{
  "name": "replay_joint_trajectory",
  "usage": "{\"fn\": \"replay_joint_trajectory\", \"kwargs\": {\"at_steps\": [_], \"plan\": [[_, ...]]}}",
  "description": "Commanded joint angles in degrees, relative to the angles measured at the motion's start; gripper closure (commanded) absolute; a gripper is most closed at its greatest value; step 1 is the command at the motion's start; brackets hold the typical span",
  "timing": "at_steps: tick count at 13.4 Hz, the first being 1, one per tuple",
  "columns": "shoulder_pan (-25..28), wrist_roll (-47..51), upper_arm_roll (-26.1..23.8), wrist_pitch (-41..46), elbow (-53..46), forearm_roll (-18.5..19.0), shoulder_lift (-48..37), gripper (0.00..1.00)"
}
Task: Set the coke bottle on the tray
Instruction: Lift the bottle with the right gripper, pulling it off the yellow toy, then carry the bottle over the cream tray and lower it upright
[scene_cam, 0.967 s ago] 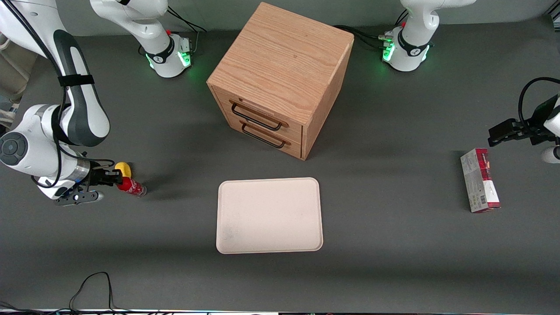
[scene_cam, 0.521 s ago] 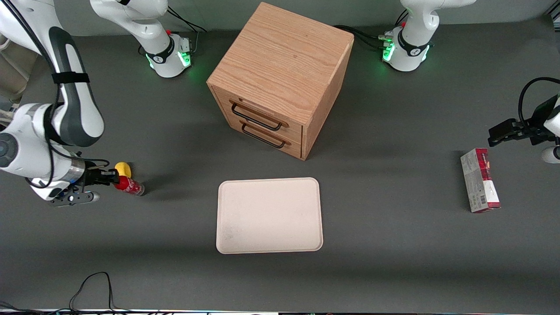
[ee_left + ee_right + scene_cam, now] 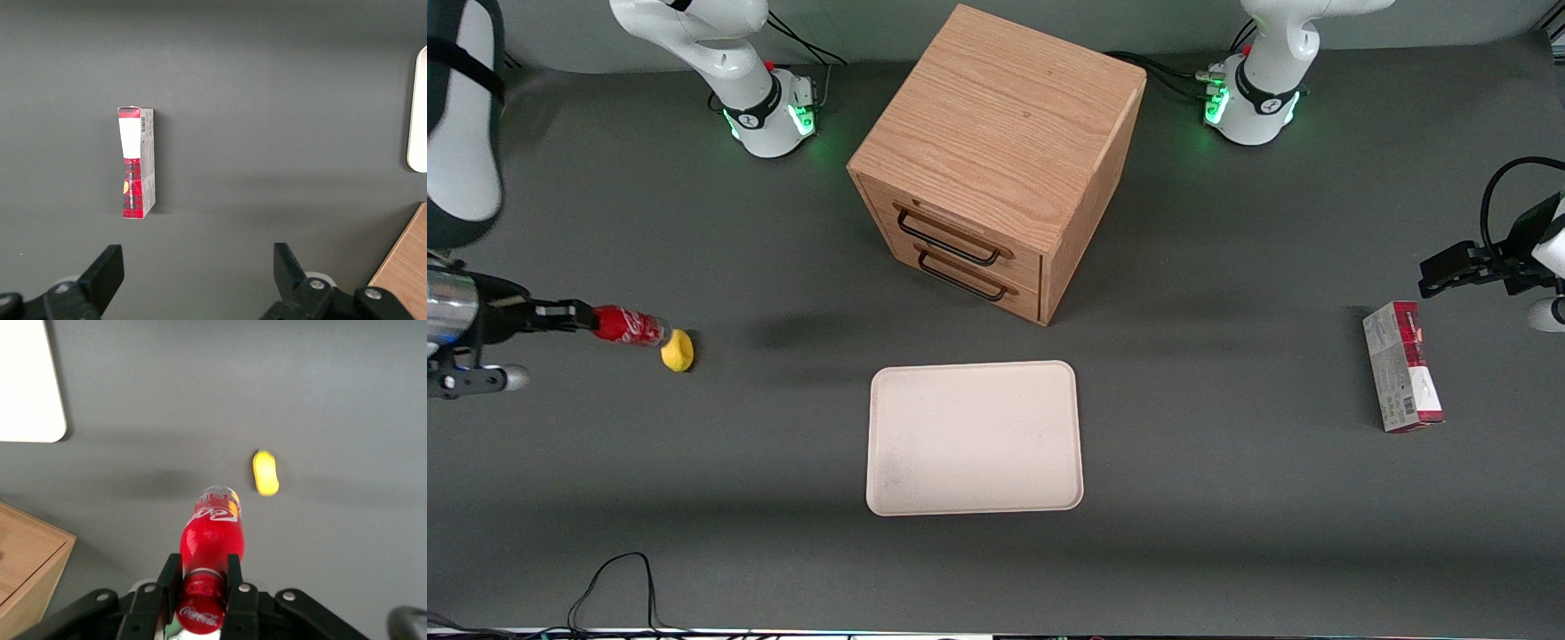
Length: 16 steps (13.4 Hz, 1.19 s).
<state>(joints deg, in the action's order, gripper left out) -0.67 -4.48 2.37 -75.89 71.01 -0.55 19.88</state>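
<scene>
My right gripper (image 3: 585, 320) is shut on the neck of the coke bottle (image 3: 630, 325), a tiny red bottle with white script and a clear base. It holds the bottle upright, base down, above the table at the working arm's end. The wrist view shows the gripper (image 3: 201, 577) with its fingers (image 3: 169, 577) clamped on the bottle (image 3: 212, 537) just under the red cap. The cream-white tray (image 3: 975, 437) lies flat nearer the table's middle, in front of the cabinet, apart from the bottle; its corner shows in the wrist view (image 3: 30, 393).
A small yellow rounded object (image 3: 678, 350) lies on the table below and to one side of the bottle's base. A wooden two-drawer cabinet (image 3: 996, 160) stands farther from the camera than the tray. A red-and-grey carton (image 3: 1401, 365) lies toward the parked arm's end.
The gripper has lifted the coke bottle off the table and risen nearly straight up. The yellow object stays put.
</scene>
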Motion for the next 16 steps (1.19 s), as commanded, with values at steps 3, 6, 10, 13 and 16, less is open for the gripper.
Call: {"fn": "replay_joint_trajectory", "kwargs": {"at_steps": [3,6,10,13,16], "plan": [[0.06,5.89,-2.37,9.8,-18.19,0.03,8.95,1.0],[0.14,11.58,-6.05,9.01,-18.19,0.11,9.99,1.0],[5.83,24.3,-9.05,1.4,-18.1,0.29,15.34,1.0],[12.61,39.07,-8.97,-11.42,-18.19,0.38,21.23,1.0],[16.13,48.93,-8.88,-24.96,-18.28,0.46,26.42,1.0]]}}
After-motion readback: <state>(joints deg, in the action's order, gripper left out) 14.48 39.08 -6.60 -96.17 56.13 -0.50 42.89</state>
